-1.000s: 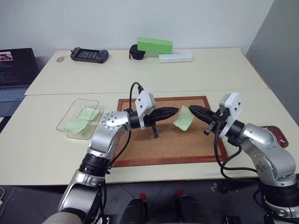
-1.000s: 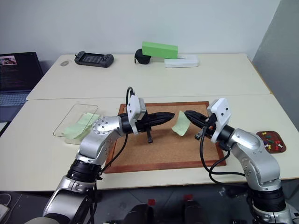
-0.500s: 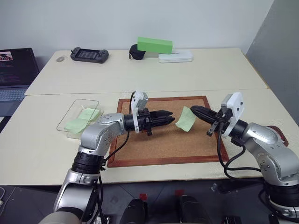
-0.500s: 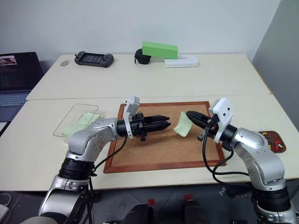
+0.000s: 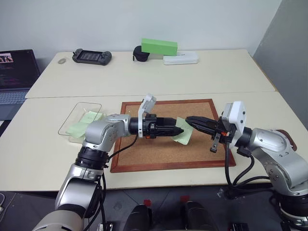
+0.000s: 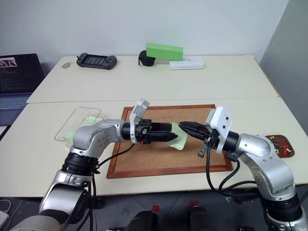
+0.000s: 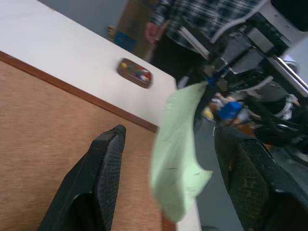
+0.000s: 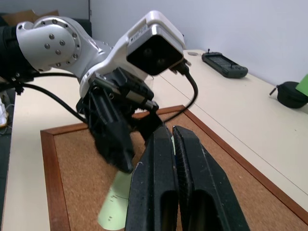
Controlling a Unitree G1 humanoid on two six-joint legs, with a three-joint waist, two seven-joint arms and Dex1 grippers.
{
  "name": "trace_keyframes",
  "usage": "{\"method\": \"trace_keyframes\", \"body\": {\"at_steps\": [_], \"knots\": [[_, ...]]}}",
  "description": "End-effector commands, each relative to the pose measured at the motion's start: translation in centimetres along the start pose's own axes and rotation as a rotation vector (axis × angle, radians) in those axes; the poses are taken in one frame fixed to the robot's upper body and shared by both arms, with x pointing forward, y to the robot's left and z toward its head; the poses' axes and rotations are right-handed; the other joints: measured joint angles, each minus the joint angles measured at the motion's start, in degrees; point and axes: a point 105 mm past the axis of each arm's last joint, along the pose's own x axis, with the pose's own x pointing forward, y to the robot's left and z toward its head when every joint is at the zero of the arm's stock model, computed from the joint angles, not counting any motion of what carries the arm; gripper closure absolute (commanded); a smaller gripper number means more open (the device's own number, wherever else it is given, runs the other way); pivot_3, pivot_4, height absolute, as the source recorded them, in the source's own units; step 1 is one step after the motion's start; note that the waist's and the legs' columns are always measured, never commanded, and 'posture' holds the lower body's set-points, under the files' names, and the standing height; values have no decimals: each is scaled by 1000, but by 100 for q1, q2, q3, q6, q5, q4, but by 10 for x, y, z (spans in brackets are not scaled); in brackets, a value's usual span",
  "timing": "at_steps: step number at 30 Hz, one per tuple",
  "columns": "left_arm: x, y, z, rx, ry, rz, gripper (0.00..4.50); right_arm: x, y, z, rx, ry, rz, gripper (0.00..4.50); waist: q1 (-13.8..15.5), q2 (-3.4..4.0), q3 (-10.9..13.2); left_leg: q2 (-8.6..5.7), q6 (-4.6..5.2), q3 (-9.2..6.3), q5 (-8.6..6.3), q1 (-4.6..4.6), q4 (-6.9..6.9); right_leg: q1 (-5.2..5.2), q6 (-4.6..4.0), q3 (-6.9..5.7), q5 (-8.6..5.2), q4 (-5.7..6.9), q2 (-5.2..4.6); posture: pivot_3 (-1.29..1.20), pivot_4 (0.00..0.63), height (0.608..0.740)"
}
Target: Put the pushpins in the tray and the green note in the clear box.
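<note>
A pale green note point(image 5: 182, 136) is hanging in the air above the middle of a cork board point(image 5: 144, 159), pinched at its upper edge by the right gripper point(image 5: 188, 120), whose two black fingers are pressing flat together on the paper. The left gripper point(image 5: 179, 130) is pointing at the note from the opposite side with its fingers spread apart; in the left wrist view the slip point(image 7: 180, 156) is dangling in the gap between the two fingers point(image 7: 103, 178), touching neither that can be seen. The two grippers are meeting nearly tip to tip over the board.

The clear box point(image 5: 72, 118) is sitting on the table just off the board's left edge (other green slips point(image 5: 84, 122) are already lying inside it). The small reddish-brown tray point(image 6: 279, 145) is resting on the table to the right of the board, beyond the right arm, with several coloured pushpins point(image 6: 278, 143) in it.

A laptop point(image 5: 14, 77) is standing open at the far left. Along the back of the table are lying a dark handheld controller point(image 5: 92, 56), a black pouch point(image 5: 139, 55), a bright green block point(image 5: 159, 46) and a white flat case point(image 5: 181, 58). A person in a plaid shirt point(image 7: 202, 14) is standing beyond the table in the left wrist view
</note>
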Motion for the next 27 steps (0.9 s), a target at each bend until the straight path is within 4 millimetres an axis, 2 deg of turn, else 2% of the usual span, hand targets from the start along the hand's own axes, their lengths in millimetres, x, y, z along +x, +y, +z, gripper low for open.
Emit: {"method": "trace_keyframes", "body": {"at_steps": [1, 2, 5, 13, 19, 27], "knots": [[2, -7, 10, 42, -5, -33, 1411, 1, 3, 14, -39, -45, 6, 4500, 1, 0, 0, 0, 0, 1, 0, 0, 0, 0, 0, 1, 0, 0, -1, 0, 150, 740], [2, -6, 10, 42, -8, -27, 1411, 0, 3, 14, -38, -44, 3, 4500, 1, 0, 0, 0, 0, 1, 0, 0, 1, 0, 0, 2, 0, 0, -1, 0, 150, 740], [0, -5, 13, 40, -25, -25, 1845, -1, 2, 11, -31, -36, -5, 4500, 2, 0, 0, 0, 0, 1, 0, 0, 1, 0, 0, 2, 0, 0, -2, 0, 150, 740], [0, -8, 11, 34, -20, -33, 3421, -1, 0, 11, -30, -35, -12, 4500, 2, 0, 0, 0, 0, 2, 0, 0, 1, 0, 0, 3, 0, 0, -2, 0, 150, 740], [-1, -7, 8, 35, -20, -22, 4410, 0, 0, 9, -30, -30, -12, 4500, 2, 0, 0, 0, 0, 1, 0, 0, 1, 0, 0, 3, 0, 0, -2, 0, 150, 740], [1, -2, 4, 46, -5, 24, 4473, 1, 2, 9, -26, -35, -10, 4500, 2, 0, 0, 1, 0, 1, 0, 0, 1, 0, 0, 3, 0, 0, -2, 0, 150, 740]]}}
